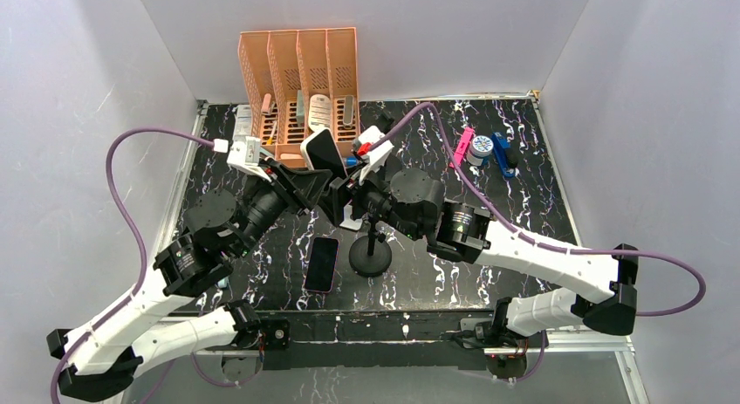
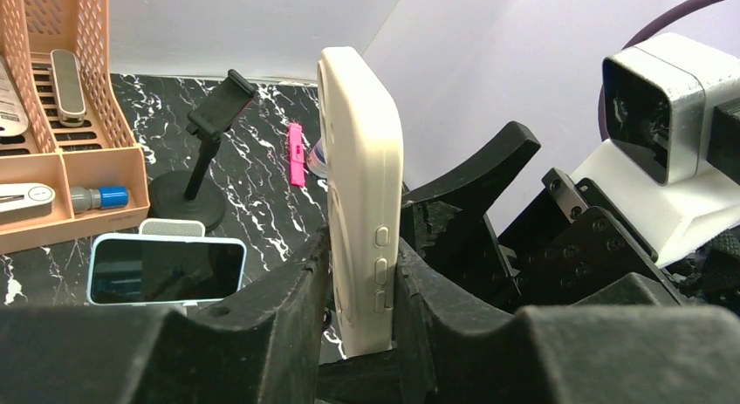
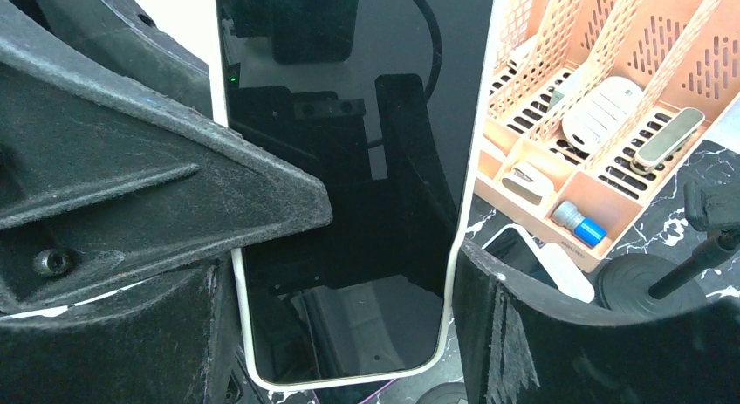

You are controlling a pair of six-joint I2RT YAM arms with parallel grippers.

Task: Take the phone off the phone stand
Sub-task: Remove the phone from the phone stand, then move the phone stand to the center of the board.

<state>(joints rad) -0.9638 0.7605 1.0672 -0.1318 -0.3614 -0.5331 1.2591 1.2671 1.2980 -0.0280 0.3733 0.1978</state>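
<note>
Found the left gripper (image 2: 359, 291) clamped on the phone (image 2: 358, 160), jaws narrowed to the thickness of the white case, with black fingers (image 2: 279, 291) pressed against each broad face, low down beside the side buttons. Saw the phone upright and edge-on from the left wrist, held in the air above the marbled table (image 1: 558, 186). Noted an orange file organizer (image 1: 301, 64) against the back wall behind it, and a dark phone (image 1: 321, 264) lying flat on the table nearer the arm bases. Found the right gripper (image 3: 393, 238) next, spread wide across the same held phone, with fingers (image 3: 524, 334) set at each long edge of the dark screen and apparently touching, so gripping it across the width. Located the phone stand (image 1: 371, 256) just right of the flat dark phone, with a round black base on the table and a thin upright pole, apart from the held phone. Spotted a second stand (image 2: 208, 142) and a blue-cased phone (image 2: 166, 269) near the organizer from the left wrist. Noted a pink item (image 1: 461, 148) and a blue item (image 1: 502, 153) farthest right, near each other.
</note>
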